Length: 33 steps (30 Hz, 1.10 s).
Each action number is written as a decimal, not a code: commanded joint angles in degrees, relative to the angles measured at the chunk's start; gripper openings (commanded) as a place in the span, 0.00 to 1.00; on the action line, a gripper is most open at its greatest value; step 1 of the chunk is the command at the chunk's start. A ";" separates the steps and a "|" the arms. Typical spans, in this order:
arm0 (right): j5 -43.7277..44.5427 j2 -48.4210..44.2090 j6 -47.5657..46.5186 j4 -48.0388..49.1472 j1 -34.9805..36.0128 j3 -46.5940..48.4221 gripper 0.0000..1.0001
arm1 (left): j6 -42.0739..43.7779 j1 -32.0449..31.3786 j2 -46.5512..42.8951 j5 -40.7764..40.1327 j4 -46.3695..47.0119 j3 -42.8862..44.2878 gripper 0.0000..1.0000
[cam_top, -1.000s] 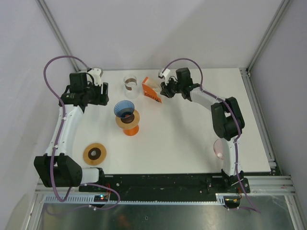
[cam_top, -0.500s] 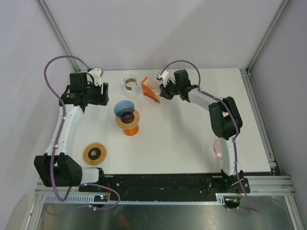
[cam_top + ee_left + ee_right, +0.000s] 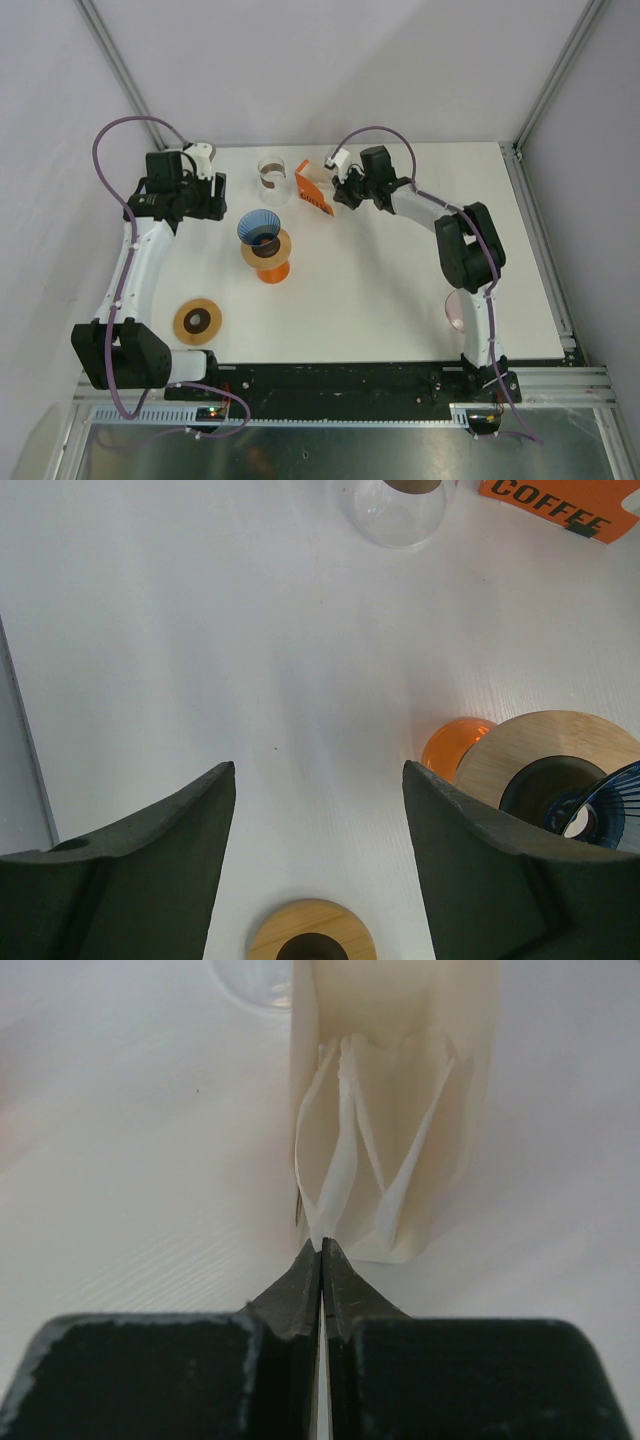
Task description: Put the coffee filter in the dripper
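Note:
An orange coffee filter box (image 3: 313,189) stands at the back middle of the table. In the right wrist view its open mouth (image 3: 393,1110) shows several white paper filters (image 3: 335,1175). My right gripper (image 3: 322,1247) is at the box's mouth, shut on the edge of one filter. The blue dripper (image 3: 260,229) sits on an orange stand with a wooden ring (image 3: 267,251), left of the box; it also shows in the left wrist view (image 3: 600,805). My left gripper (image 3: 203,195) is open and empty, hovering left of the dripper.
A glass carafe (image 3: 272,177) stands just left of the orange box. A wooden ring with a dark centre (image 3: 198,321) lies at the front left. A pink disc (image 3: 455,310) lies by the right arm's base.
My right gripper has moved slightly left, closer to the orange box. The left arm has not moved.

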 commanded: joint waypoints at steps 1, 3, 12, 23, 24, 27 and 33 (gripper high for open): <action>2.05 -5.15 -0.98 0.84 0.99 -2.32 0.00 | 0.88 0.50 -0.55 -0.18 1.72 0.00 0.73; 2.21 -6.14 -0.73 1.36 1.05 -3.30 0.00 | 0.93 0.50 -0.54 -0.19 1.72 0.00 0.73; 2.26 -6.80 0.04 3.30 0.86 -6.28 0.00 | 1.09 0.54 -0.85 -0.25 1.72 0.05 0.73; 0.90 -4.02 2.22 6.05 0.96 -3.77 0.19 | 1.14 0.50 -0.62 -0.31 1.71 0.22 0.73; 0.92 -3.67 2.41 5.99 1.07 -3.31 0.19 | 1.18 0.50 -0.62 -0.37 1.75 0.24 0.73; 1.49 -2.05 2.86 5.01 1.19 -1.29 0.20 | 1.21 0.50 -0.60 -0.27 1.70 0.29 0.73; 0.94 -0.11 3.73 3.47 1.44 1.47 0.17 | 1.27 0.52 -0.47 -0.33 1.75 0.34 0.73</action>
